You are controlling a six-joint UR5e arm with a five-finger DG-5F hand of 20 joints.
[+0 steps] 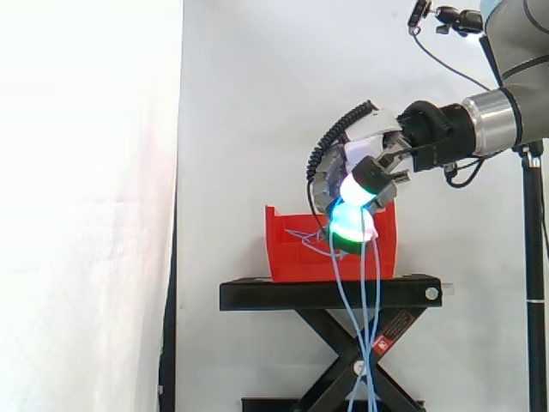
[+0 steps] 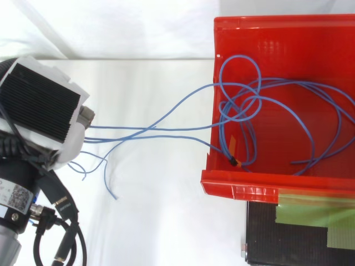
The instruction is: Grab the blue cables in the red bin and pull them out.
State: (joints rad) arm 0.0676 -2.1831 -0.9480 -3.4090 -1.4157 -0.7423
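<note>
The red bin (image 1: 292, 253) stands on the black stand (image 1: 326, 293). Blue cables (image 2: 249, 102) lie looped inside the bin (image 2: 238, 185), and several strands run out over its left wall to my hand (image 2: 41, 105), which hangs outside the bin. In the side view my hand (image 1: 364, 176) is level with the bin's rim, its fingers curled down with glowing cyan and green pads (image 1: 350, 219). It is shut on the blue cables (image 1: 364, 309), whose strands hang from the fingers past the stand. Loose cable ends (image 2: 105, 177) trail beside the hand.
The scissor-lift stand (image 2: 288, 244) carries a patch of green tape (image 2: 310, 213) beside the bin. A thin black pole (image 1: 533, 283) stands at the right edge. A white curtain hangs behind everything.
</note>
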